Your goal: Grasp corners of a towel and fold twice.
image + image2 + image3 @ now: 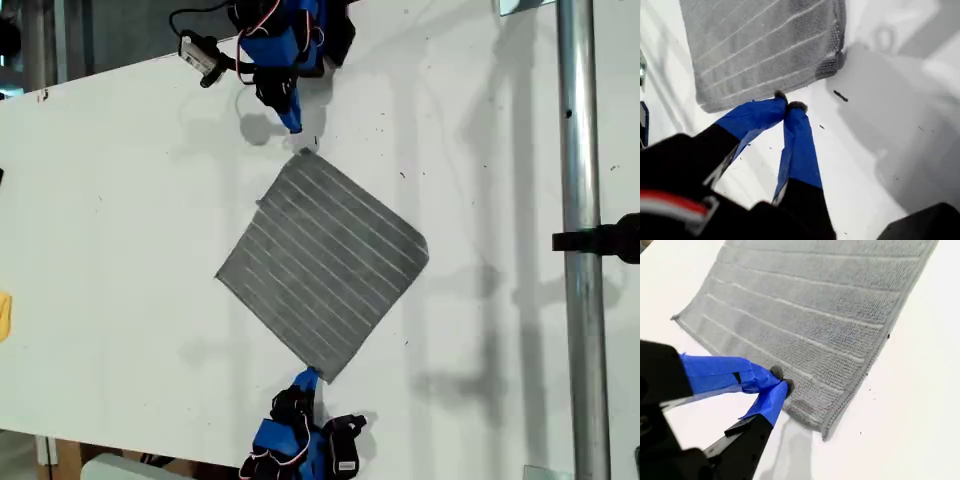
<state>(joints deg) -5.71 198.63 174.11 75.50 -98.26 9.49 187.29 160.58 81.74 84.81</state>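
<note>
No legible text anywhere.

My first gripper (790, 106) had its blue-taped fingertips (762, 114) pressed together, tips touching. My second gripper (781, 383) also had its jaws closed, the tips meeting at a point; whether anything was pinched between them was hard to tell. In the exterior view, one arm (283, 60) reached in from the top edge, the other (295, 435) from the bottom.

The scene is viewed from overhead in the exterior view, table (120, 250) and both arms included. From each wrist view, a close, oblique look along blue jaws is given; the towel (322, 262) is shared by all
</note>
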